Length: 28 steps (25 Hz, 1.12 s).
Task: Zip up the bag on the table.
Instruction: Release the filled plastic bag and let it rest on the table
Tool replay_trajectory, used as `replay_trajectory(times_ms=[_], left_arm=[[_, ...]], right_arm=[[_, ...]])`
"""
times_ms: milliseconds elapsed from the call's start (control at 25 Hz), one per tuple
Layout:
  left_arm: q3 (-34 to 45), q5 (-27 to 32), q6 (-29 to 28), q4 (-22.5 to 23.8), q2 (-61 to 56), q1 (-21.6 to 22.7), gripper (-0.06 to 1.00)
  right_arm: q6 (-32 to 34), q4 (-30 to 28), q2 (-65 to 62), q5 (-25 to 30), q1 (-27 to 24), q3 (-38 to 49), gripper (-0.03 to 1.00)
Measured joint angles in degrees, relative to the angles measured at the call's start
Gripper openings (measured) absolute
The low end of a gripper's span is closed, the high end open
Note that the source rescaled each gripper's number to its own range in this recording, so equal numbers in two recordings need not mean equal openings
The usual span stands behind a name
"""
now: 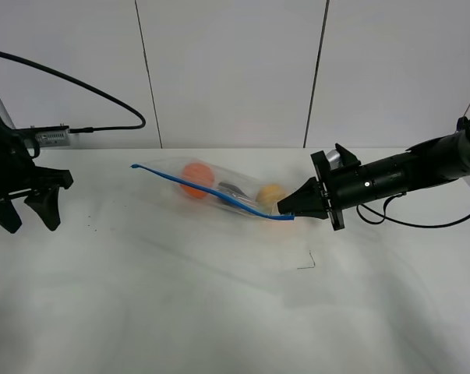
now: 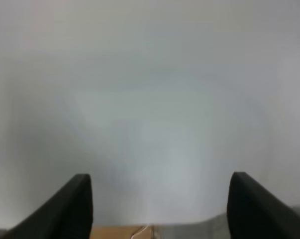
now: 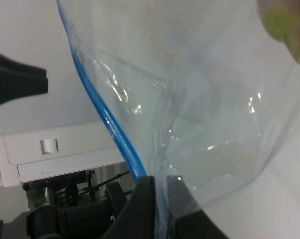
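Note:
The clear plastic bag (image 1: 219, 187) lies on the white table (image 1: 219, 312) at the middle back, with an orange (image 1: 196, 179), a dark eggplant (image 1: 233, 189) and a yellow pear (image 1: 271, 194) inside. Its blue zipper strip (image 1: 211, 191) runs along the near edge. My right gripper (image 1: 288, 209) is shut on the zipper strip's right end; in the right wrist view the fingers (image 3: 145, 204) pinch the blue strip (image 3: 107, 122) and the bag's film (image 3: 209, 124). My left gripper (image 1: 32, 206) is open and empty at the table's far left, apart from the bag; its fingertips (image 2: 70, 209) show wide apart.
A black cable (image 1: 79, 86) loops along the back wall at left. A small dark mark (image 1: 306, 263) lies on the table in front of the bag. White wall panels stand behind the table.

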Motion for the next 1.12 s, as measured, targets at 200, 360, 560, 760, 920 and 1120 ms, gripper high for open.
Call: replay_trajectory(times_ms=[200, 360, 560, 760, 920, 1120], left_arm=[[9.6, 0.0, 1.1, 0.1, -8.4, 0.0, 0.90], [18.5, 0.0, 1.1, 0.1, -18.1, 0.0, 0.90], [27.6, -0.7, 1.3, 0.1, -28.7, 0.0, 0.90], [36.6, -5.4, 1.3, 0.1, -41.8, 0.0, 0.90], [40.7, -6.9, 1.3, 0.1, -50.8, 0.0, 0.90], [41.8, -6.6, 1.3, 0.1, -60.6, 0.0, 0.90]], right_arm=[[0.0, 0.0, 0.0, 0.0, 0.0, 0.0, 0.01], [0.0, 0.0, 0.0, 0.0, 0.0, 0.0, 0.01], [0.0, -0.1, 0.0, 0.0, 0.0, 0.0, 0.01], [0.0, -0.1, 0.0, 0.0, 0.0, 0.0, 0.01], [0.0, -0.1, 0.0, 0.0, 0.0, 0.0, 0.01], [0.0, -0.2, 0.0, 0.0, 0.0, 0.0, 0.01]])
